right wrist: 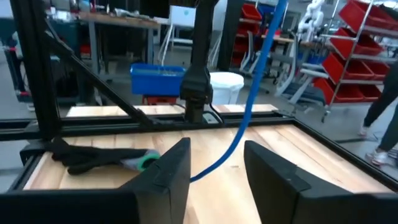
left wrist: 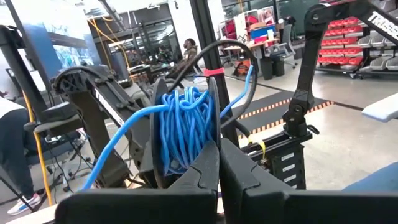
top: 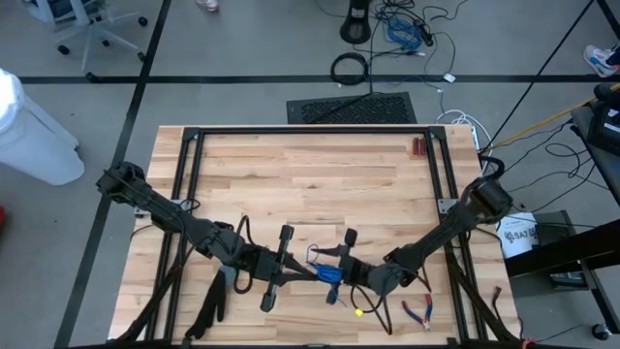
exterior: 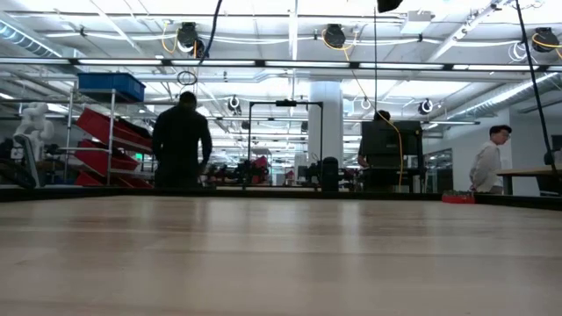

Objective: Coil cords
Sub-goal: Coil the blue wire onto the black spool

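The blue cord (left wrist: 183,127) is wound into a thick coil between dark flanges. It stands on edge just beyond my left gripper (left wrist: 219,165), which is shut at the coil's lower rim. In the high view the coil (top: 327,274) sits between my left gripper (top: 312,272) and my right gripper (top: 345,277), over the near middle of the table. One loose strand (right wrist: 249,106) slants down between the open fingers of my right gripper (right wrist: 216,149). Another strand (left wrist: 118,143) trails off the coil. Neither gripper shows in the low view. My left gripper pinches the coil's lower rim (left wrist: 208,149) between its two shut fingers, which point level. The fingers themselves hide the exact spot. The coil stands on edge beyond the fingertips. My right gripper has the loose strand running close by one finger's (right wrist: 171,168) inner side; I cannot tell whether it touches.
Red-handled pliers (top: 418,312) and a small yellow piece (top: 358,312) lie near the front right. A dark glove with a green-edged cuff (right wrist: 99,158) lies on the wood. A black frame (top: 310,131) rims the table, and a red item (top: 418,147) sits far right. People stand beyond.
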